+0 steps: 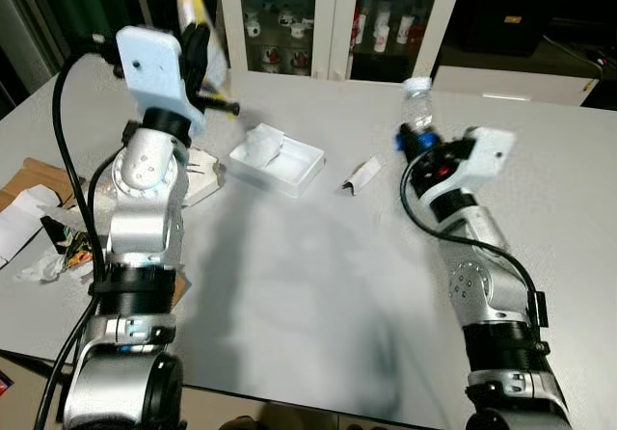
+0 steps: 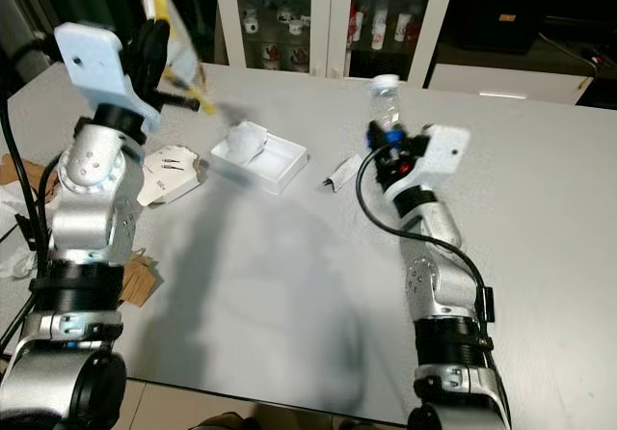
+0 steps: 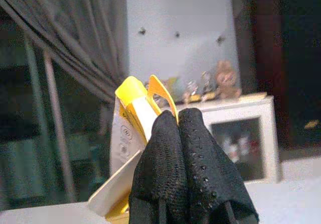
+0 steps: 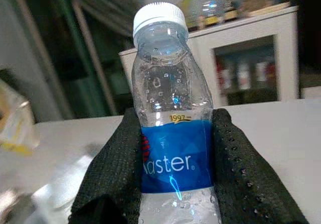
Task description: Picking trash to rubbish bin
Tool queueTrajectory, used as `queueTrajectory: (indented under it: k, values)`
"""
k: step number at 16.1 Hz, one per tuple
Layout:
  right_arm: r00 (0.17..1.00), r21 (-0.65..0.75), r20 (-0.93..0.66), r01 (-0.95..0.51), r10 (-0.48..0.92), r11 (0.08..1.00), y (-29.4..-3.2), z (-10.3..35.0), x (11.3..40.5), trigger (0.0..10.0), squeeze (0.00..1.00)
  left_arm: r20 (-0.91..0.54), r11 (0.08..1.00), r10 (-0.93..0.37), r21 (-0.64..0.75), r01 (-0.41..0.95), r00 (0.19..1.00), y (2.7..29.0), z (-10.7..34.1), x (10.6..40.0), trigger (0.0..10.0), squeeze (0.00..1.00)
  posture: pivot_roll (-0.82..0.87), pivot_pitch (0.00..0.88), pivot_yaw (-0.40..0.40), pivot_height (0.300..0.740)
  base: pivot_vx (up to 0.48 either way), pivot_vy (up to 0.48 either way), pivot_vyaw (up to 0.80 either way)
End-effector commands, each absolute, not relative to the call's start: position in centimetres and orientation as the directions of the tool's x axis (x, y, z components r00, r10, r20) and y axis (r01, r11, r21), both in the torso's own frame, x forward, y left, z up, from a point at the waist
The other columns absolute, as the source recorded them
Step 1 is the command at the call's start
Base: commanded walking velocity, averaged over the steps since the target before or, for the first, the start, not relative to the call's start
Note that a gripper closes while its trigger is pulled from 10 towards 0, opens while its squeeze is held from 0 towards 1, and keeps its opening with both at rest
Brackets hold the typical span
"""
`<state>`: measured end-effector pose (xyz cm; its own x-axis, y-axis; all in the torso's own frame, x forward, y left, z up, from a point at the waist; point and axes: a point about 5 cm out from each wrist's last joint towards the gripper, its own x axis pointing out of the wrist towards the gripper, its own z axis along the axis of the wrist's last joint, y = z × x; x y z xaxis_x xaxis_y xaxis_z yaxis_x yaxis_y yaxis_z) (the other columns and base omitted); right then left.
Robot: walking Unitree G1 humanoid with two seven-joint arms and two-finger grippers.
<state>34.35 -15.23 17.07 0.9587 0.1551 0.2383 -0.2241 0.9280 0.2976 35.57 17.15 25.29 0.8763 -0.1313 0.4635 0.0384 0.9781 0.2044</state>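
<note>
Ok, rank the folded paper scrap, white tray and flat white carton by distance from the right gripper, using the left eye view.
From the right gripper, which holds the water bottle:
1. Folded paper scrap, just to its left.
2. White tray, further left, mid-table.
3. Flat white carton, farthest, beside the left arm.

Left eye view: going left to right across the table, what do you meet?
Crumpled wrappers at the table edge → left gripper holding a yellow-and-white package → white tray → small folded paper scrap → right gripper holding a plastic bottle.
</note>
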Motion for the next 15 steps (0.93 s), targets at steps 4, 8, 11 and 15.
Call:
queueTrajectory:
  k: [4, 8, 11, 15]
  values:
    - [0.964, 0.315, 0.251, -0.171, 0.092, 0.933, -15.8, 17.0, 34.5, 10.0, 0.0, 0.428, 0.941, -0.088, 0.333, -0.066, 0.899, 18.6, 23.5, 35.6, 10.0, 0.0, 0.04, 0.021, 0.002, 0.74, 0.0, 0.0, 0.0]
    - [0.962, 0.343, 0.266, -0.155, 0.062, 0.927, -15.6, 16.9, 34.6, 10.0, 0.0, 0.413, 0.926, -0.045, 0.36, -0.117, 0.91, 19.9, 22.4, 35.3, 10.0, 0.0, 0.04, 0.012, 0.006, 0.74, 0.0, 0.0, 0.0]
    - [0.96, 0.349, 0.273, -0.152, 0.055, 0.925, -15.6, 17.0, 34.7, 10.0, 0.0, 0.43, 0.929, -0.032, 0.347, -0.132, 0.902, 19.9, 22.5, 35.4, 10.0, 0.0, 0.04, 0.002, 0.008, 0.74, 0.0, 0.0, 0.0]
    - [0.952, 0.337, 0.302, -0.152, 0.046, 0.929, -15.4, 17.5, 34.7, 10.0, 0.0, 0.433, 0.974, 0.029, 0.189, -0.122, 0.901, 19.5, 21.7, 35.5, 10.0, 0.0, 0.03, 0.0, 0.006, 0.74, 0.0, 0.0, 0.0]
